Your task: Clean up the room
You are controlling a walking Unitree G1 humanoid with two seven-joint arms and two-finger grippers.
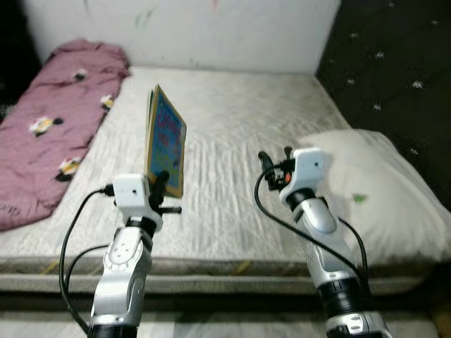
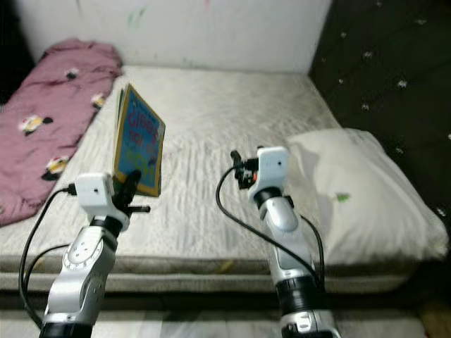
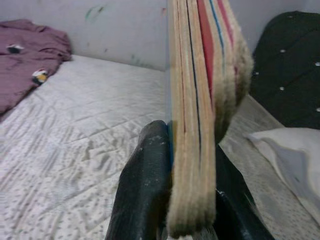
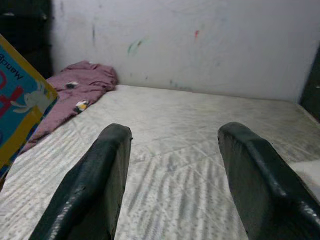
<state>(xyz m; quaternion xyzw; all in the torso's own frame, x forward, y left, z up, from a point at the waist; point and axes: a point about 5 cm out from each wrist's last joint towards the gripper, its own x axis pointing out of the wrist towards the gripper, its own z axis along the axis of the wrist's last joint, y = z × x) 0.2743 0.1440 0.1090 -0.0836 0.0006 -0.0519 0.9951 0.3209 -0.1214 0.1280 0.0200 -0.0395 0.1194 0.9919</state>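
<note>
Your left tool [image 1: 161, 184] is clamped on the lower edge of one picture book [image 1: 166, 141], holding it upright above the bed [image 1: 239, 127], blue cover facing right. In the left wrist view both fingers [image 3: 145, 195] press its thick stacked board pages. Your right tool [image 1: 273, 160] hovers over the mattress with nothing in it; the right wrist view shows its two fingers [image 4: 95, 190] spread wide, bare quilting between them. One white pillow [image 1: 373, 190] lies on the bed's right side. One maroon blanket [image 1: 56, 120] with small cartoon prints lies bunched along the left, reaching the white wall [image 1: 211, 32].
</note>
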